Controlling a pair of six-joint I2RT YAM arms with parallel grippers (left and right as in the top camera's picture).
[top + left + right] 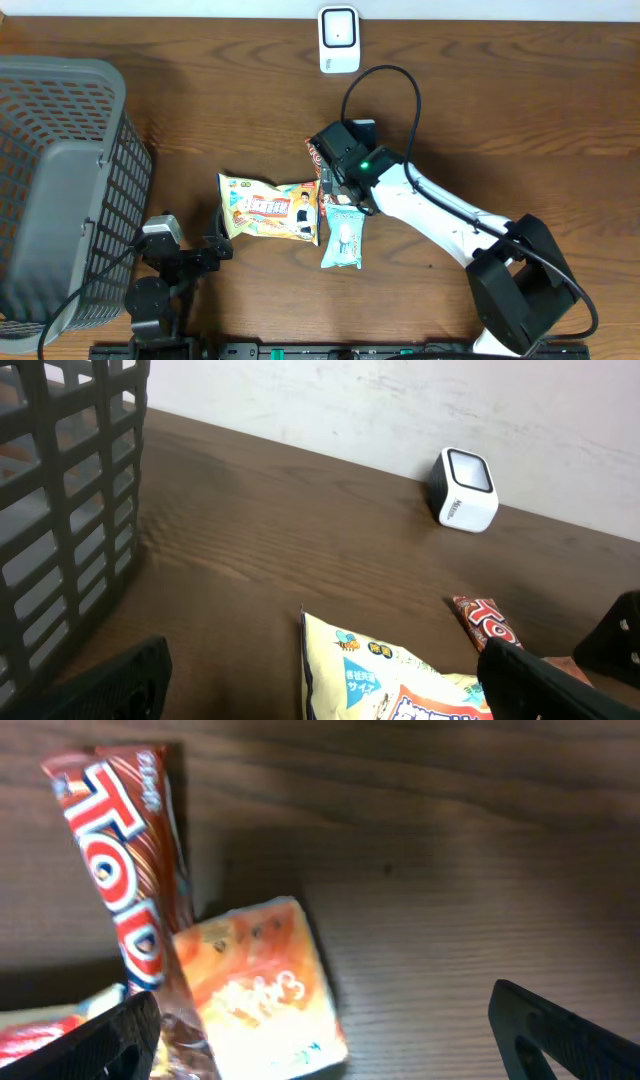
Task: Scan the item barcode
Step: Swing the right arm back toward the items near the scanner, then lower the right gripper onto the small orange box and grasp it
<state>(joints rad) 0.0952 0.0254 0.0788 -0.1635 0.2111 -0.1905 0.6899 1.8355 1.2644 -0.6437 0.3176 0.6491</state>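
Your desk [200, 100] is dark wood grain against a plain white wall [300, 400]; the white scanner [339, 40] sits at its far edge. A red bar [120, 890] lettered "TO…", a yellow snack bag [270, 210] and an orange packet [265, 990] lie mid-desk, well apart from the scanner. Your left gripper [330, 690] and right gripper [330, 1040] both gape empty, the right above the red bar.

Yellow packet [362, 672] cropped at bottom edge

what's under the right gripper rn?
A red snack pack and an orange packet against its lower end, on the table below the open right gripper. From overhead the arm covers most of both; no barcode shows.
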